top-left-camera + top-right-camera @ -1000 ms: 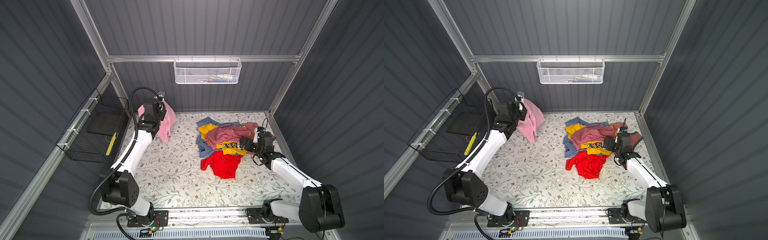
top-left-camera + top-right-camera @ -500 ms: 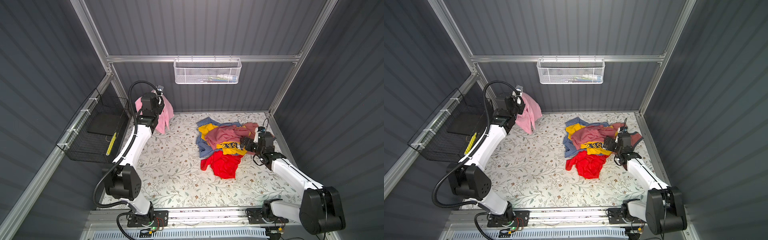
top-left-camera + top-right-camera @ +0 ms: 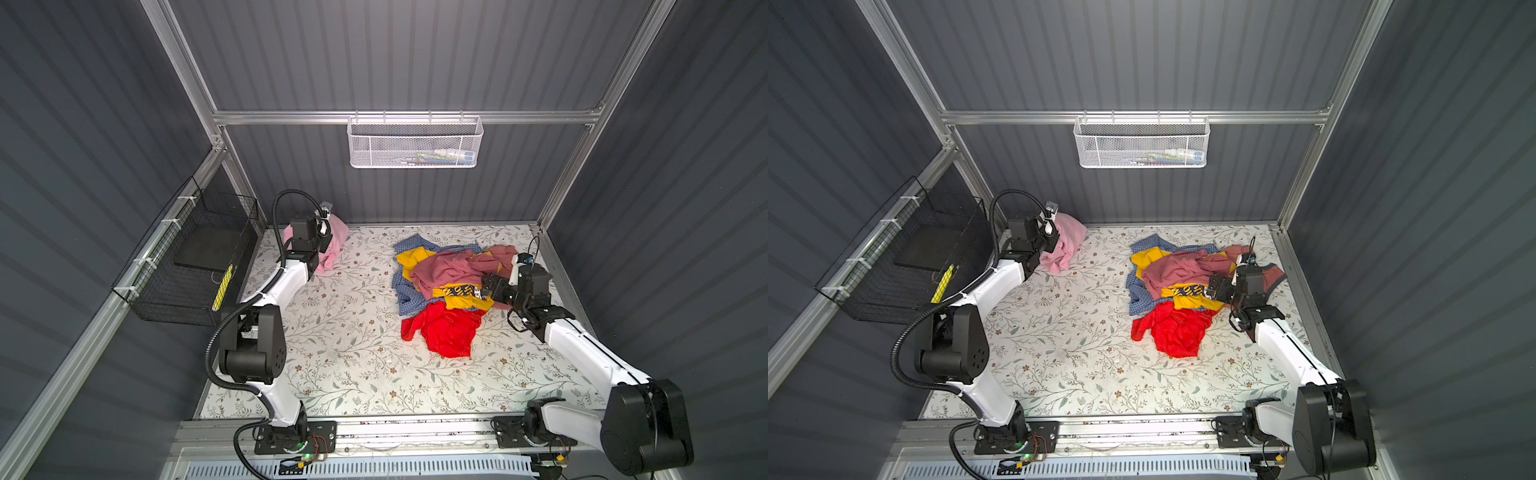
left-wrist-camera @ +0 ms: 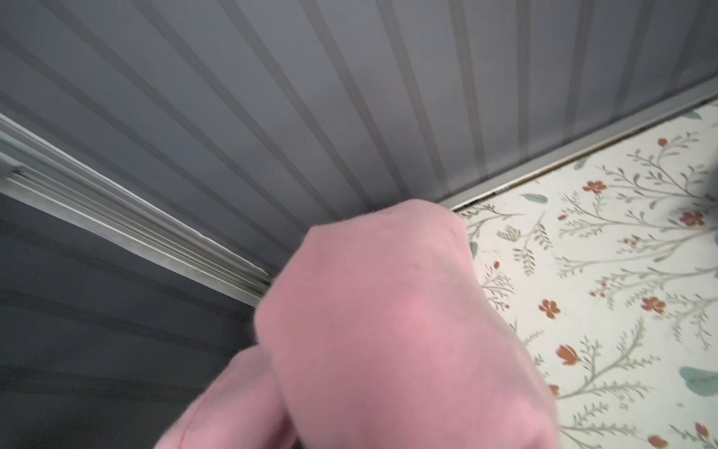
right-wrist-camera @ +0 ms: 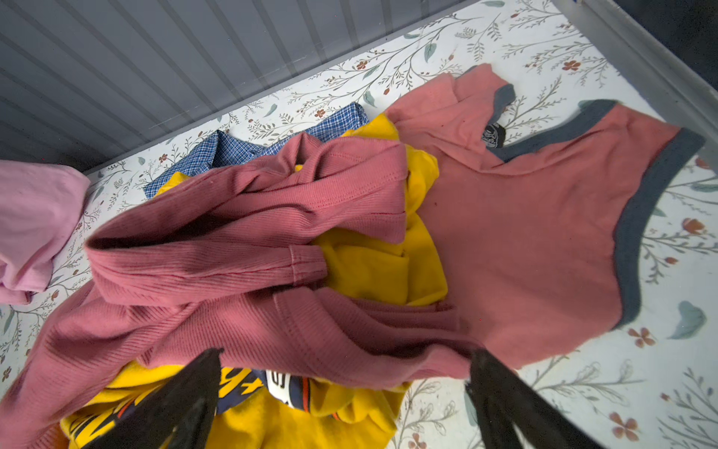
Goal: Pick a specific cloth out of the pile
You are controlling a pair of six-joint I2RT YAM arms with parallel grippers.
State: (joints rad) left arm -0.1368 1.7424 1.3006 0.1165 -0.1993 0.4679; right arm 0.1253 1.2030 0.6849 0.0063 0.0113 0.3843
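**Q:** Where is the cloth (image 3: pixel 334 243) lying?

**A:** At the table's (image 3: pixel 345 353) far-left corner, hanging lengthwise from my left gripper (image 3: pixel 323 232), which is clamping it. My right gripper (image 5: pixel 342 392) is gaping over the pile (image 3: pixel 446 286), well apart.

Grey ribbed walls (image 3: pixel 415 54) enclose a floral-patterned floor (image 3: pixel 353 353).

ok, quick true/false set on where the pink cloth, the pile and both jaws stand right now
1. The pink cloth lies on the pile. False: it is apart, at the far left corner, at the left gripper.
2. The right gripper has its jaws open over the pile. True.
3. The red garment is on the pile's near side. True.
4. The white wire basket holds the pink cloth. False: it hangs on the back wall, no cloth inside.
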